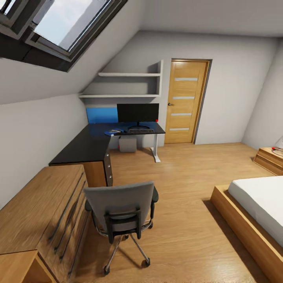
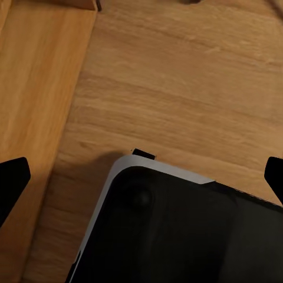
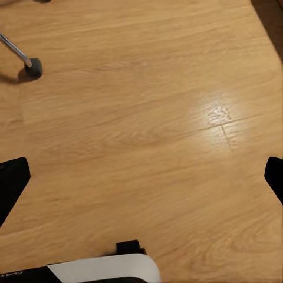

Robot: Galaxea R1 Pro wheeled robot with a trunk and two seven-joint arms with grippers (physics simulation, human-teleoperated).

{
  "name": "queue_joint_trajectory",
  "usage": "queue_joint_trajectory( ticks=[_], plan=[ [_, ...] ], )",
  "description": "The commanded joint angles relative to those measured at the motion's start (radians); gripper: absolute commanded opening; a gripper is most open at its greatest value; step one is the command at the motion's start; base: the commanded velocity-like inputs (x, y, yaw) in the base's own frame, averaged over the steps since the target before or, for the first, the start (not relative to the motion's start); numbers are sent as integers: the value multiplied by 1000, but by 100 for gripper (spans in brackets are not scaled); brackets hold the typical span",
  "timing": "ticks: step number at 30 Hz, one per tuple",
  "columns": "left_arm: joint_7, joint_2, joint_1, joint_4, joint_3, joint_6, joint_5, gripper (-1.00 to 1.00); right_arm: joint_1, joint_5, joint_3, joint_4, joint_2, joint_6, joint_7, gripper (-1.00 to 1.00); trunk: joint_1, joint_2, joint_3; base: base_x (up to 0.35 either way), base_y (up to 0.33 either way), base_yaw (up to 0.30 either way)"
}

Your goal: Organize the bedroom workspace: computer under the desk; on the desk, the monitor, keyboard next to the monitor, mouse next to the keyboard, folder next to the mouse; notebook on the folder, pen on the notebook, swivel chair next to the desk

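Head view: swivel chair point(image 1: 120, 208) stands between oak shelving unit point(image 1: 39, 212) and bed point(image 1: 255, 212).

Attic bedroom: sloped white wall with skylight point(image 1: 59, 23), wood floor point(image 1: 188, 220), oak door point(image 1: 186, 100), wall shelves point(image 1: 129, 84), bed point(image 1: 259, 208), low oak drawer unit point(image 1: 39, 212)

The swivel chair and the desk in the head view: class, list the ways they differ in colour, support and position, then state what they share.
The swivel chair is grey and padded; the desk has a flat black top. The chair rests on a chrome star base with casters; the desk stands on white legs. The chair sits out on open floor nearer the camera; the desk is set in the far corner against the walls. Both stand on the wood floor.
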Motion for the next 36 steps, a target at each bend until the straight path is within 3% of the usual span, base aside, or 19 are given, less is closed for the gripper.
queue_joint_trajectory(
  ticks=[1,36],
  plan=[
    [7,0,1,-2,-3,-1,-1,100,-1,-3,9,2,0,-3,-6,100,0,-1,-1,-159,218,-7],
    [7,0,1,-2,-3,-1,-1,100,-1,-4,9,2,1,14,-4,100,0,-1,-1,-20,50,-1]
  ],
)
